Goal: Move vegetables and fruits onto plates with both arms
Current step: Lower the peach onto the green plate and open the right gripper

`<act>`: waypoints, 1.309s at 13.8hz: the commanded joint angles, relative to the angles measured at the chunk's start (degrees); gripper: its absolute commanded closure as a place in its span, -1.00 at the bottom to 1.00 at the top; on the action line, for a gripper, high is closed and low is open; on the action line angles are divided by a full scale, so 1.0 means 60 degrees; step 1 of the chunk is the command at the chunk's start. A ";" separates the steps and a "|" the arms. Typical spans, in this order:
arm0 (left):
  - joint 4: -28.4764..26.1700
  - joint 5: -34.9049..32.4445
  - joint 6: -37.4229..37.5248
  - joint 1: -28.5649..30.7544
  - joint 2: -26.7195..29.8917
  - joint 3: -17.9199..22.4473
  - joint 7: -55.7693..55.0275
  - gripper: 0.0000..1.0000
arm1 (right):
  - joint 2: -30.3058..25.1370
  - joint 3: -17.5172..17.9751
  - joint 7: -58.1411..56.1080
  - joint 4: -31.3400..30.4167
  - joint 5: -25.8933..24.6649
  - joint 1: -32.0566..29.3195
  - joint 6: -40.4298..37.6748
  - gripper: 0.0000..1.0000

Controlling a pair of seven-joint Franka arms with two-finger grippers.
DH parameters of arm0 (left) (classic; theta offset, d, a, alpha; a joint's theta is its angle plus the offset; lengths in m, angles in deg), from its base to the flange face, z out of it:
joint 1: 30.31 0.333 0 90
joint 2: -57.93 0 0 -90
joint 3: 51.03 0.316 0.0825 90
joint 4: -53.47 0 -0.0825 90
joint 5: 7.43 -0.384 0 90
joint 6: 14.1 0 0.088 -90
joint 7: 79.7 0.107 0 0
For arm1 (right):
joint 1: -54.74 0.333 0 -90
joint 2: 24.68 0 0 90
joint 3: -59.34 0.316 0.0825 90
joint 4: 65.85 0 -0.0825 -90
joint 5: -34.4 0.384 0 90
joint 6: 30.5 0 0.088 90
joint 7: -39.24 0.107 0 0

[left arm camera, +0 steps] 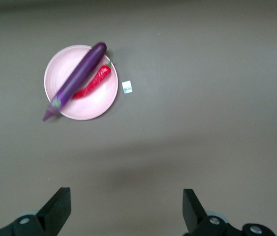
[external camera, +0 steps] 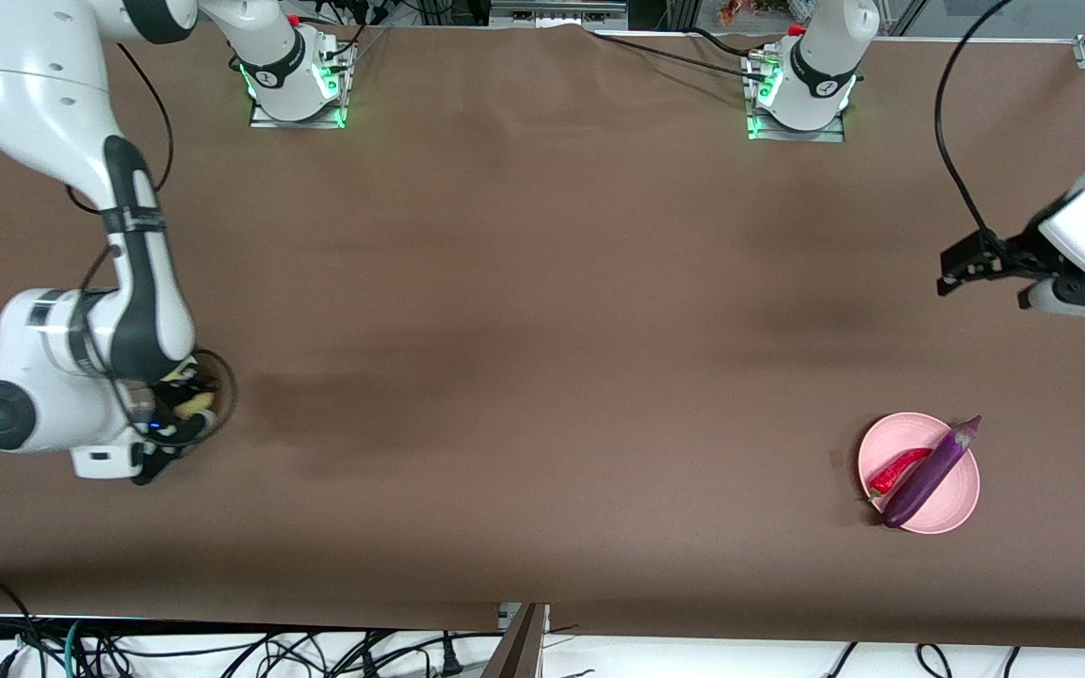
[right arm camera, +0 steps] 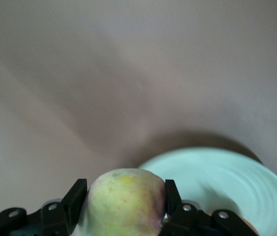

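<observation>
The right tool (right arm camera: 123, 204) gripped the peach (right arm camera: 124, 202) over the green plate (right arm camera: 227, 182); the left tool (left arm camera: 127, 211) hung open above the desk (external camera: 542, 330).

Purple eggplant (external camera: 931, 473) and red chili pepper (external camera: 898, 468) side by side on pink plate (external camera: 952, 504).

Glossy purple eggplant (external camera: 931, 475) and shiny red chili (external camera: 898, 468) on matt pink plate (external camera: 952, 506); matt brown cloth counter (external camera: 542, 330); dull-skinned peach (right arm camera: 124, 202) between black plastic-looking claw (right arm camera: 123, 201) fingers; smooth pale green plate (right arm camera: 236, 177).
</observation>
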 commanded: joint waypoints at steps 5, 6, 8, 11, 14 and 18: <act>-0.0443 -0.0627 0.0317 -0.0137 0.0577 -0.0266 -0.0431 -1.00 | 0.0347 0.0059 -0.1791 -0.0615 -0.0040 -0.1120 0.1634 1.00; -0.0428 -0.0628 0.0317 -0.0137 0.0577 -0.0281 -0.0416 -1.00 | 0.0420 0.0059 -0.1659 -0.0615 -0.0011 -0.1076 0.1765 1.00; -0.0428 -0.0628 0.0346 -0.0122 0.0562 -0.0266 -0.0387 -1.00 | 0.0624 0.0102 -0.1423 -0.0615 -0.0010 -0.1076 0.2189 1.00; -0.0428 -0.0628 0.0347 -0.0122 0.0562 -0.0266 -0.0431 -1.00 | 0.0728 0.0103 -0.1117 -0.0557 0.0237 -0.1076 0.2338 -0.99; -0.0399 -0.0628 0.0317 -0.0122 0.0533 -0.0266 -0.0431 -1.00 | 0.0393 0.0234 -0.0736 -0.0294 0.0558 -0.1031 0.2017 -1.00; -0.0399 -0.0642 0.0332 -0.0107 0.0547 -0.0266 -0.0372 -1.00 | 0.0113 0.0264 0.0534 0.1575 0.1410 -0.0915 -0.0394 -1.00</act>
